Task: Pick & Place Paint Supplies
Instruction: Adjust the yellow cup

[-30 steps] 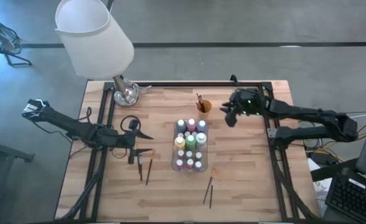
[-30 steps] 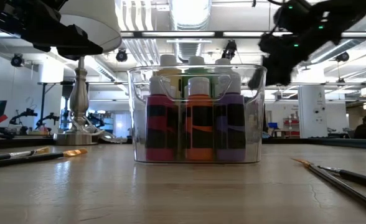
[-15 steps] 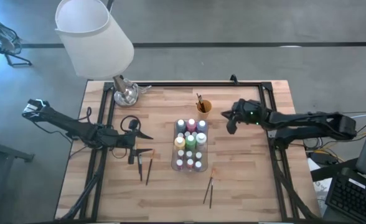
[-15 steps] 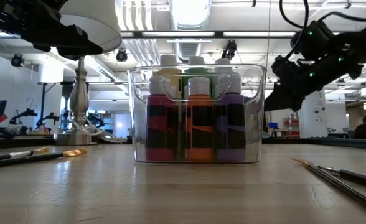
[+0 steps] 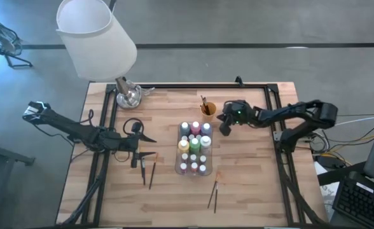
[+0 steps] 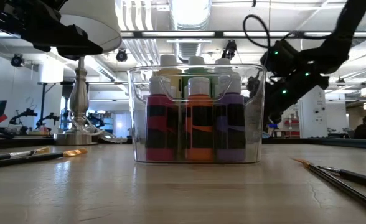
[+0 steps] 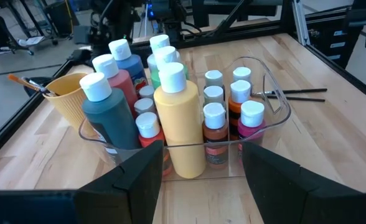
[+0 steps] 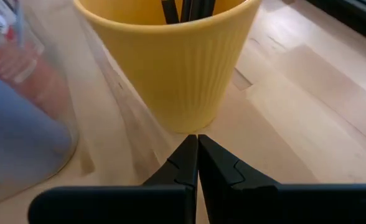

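From the left: my left gripper (image 5: 139, 147) hovers well above the left half of the table (image 5: 250, 191), jaws standing apart and holding nothing, its wrist camera facing the tray. Two loose paintbrushes (image 5: 148, 173) lie on the wood just beside it. I judge these light, stiff and thin; they will roll, so I would pinch across the handle near mid-length, clear of the bristles.

At centre, the clear tray (image 5: 177, 159) holds the paint bottles (image 5: 194, 147), packed upright in rows and touching one another. In the left wrist view the tall yellow bottle (image 7: 177, 127) stands at the near wall. I expect smooth plastic walls, moderate weight if full, and some give under pressure. Grip on the cap or neck from above; the bodies are too crowded for the fingers to enter.

Two more brushes (image 5: 213, 194) lie toward the near edge, right of the tray.

The yellow cup (image 5: 208, 109) stands behind the tray with brush handles inside; how many I cannot tell.

My right gripper (image 5: 225, 126) sits just beside that cup, fingers pressed together on nothing, tips close to the tabletop.
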